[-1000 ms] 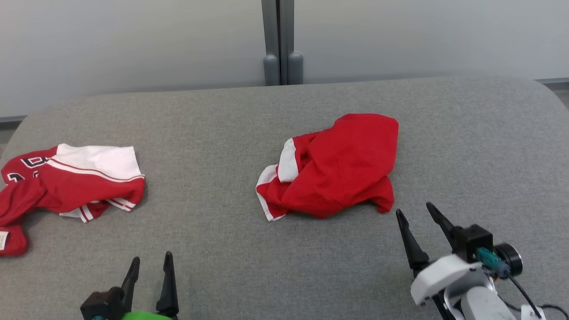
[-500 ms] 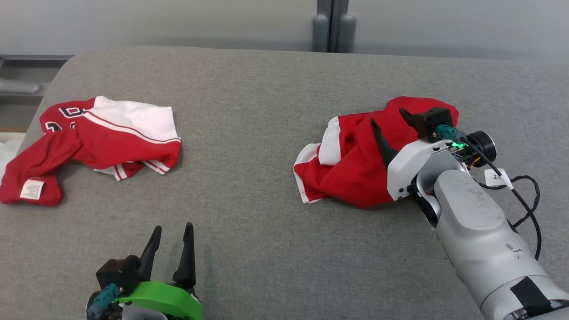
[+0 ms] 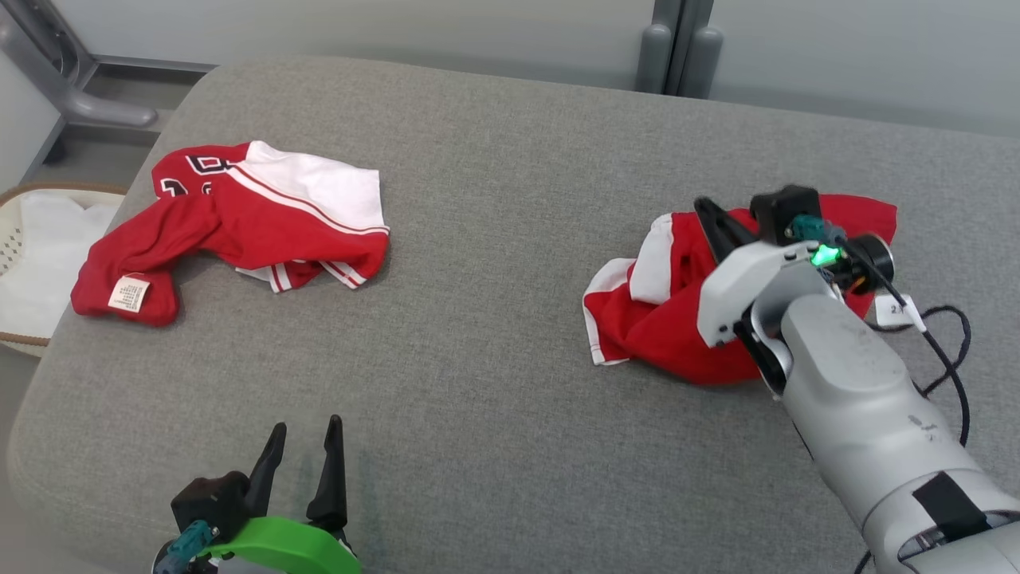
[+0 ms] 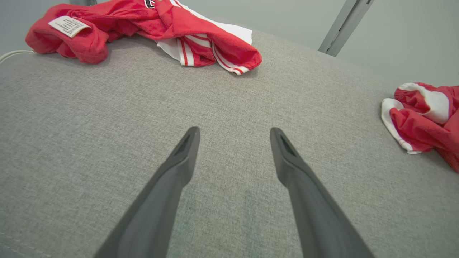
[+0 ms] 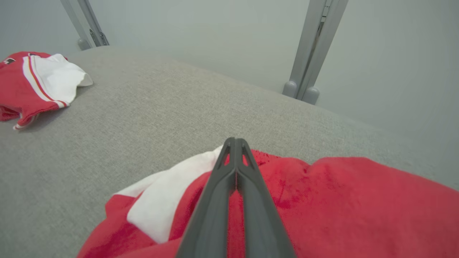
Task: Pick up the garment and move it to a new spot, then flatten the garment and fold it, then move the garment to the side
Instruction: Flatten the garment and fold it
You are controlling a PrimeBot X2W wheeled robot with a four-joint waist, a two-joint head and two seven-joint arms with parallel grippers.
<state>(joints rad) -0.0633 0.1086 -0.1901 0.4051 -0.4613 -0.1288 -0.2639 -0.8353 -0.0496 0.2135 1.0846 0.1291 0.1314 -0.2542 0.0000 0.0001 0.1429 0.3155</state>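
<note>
Parked low at seven o'clock, spread wide and empty: left gripper (image 3: pixel 307 424), well apart from the work. Out at three o'clock, clamped shut atop the crumpled red garment (image 3: pixel 661 339) — right gripper (image 5: pixel 235 140), clearly nearer. Pinch of cloth impossible to confirm. Long axis roughly eight-to-two.

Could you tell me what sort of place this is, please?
Probably a laundry-folding test room: a grey fabric-covered table holding a red garment and a red-and-white jersey, a basket beside it, plain pale walls.
</note>
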